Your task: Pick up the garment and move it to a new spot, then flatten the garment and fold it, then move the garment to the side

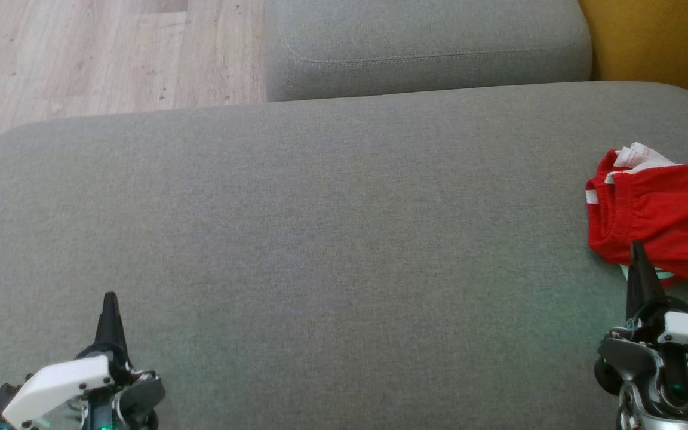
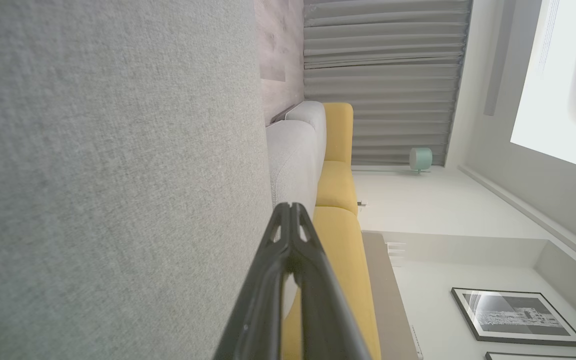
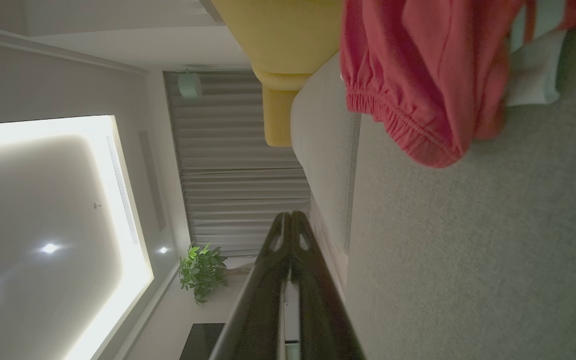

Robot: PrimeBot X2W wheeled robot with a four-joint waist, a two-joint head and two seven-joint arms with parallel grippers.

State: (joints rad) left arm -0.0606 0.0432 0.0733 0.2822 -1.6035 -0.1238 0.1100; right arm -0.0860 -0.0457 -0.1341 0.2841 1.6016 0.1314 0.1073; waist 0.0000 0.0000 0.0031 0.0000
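Note:
A red garment [image 1: 666, 221] with white trim lies folded at the right edge of the grey sofa cushion [image 1: 332, 227], running out of the head view. In the right wrist view the garment [image 3: 418, 65] shows its gathered elastic hem and a pale patch near the top. My right gripper [image 1: 638, 248] stands shut just in front of the cloth's near edge, holding nothing; its fingers [image 3: 292, 220] are pressed together. At the lower left my left gripper [image 1: 110, 298] is shut and empty, far from the garment, hovering over bare cushion [image 2: 118, 175] with its tips [image 2: 290, 207] touching.
A second grey cushion [image 1: 427, 42] sits behind the main one, with a yellow seat [image 1: 660, 36] at the far right. Wooden floor [image 1: 99, 54] lies beyond the cushion's far left edge. The wide grey surface stretches between the two grippers.

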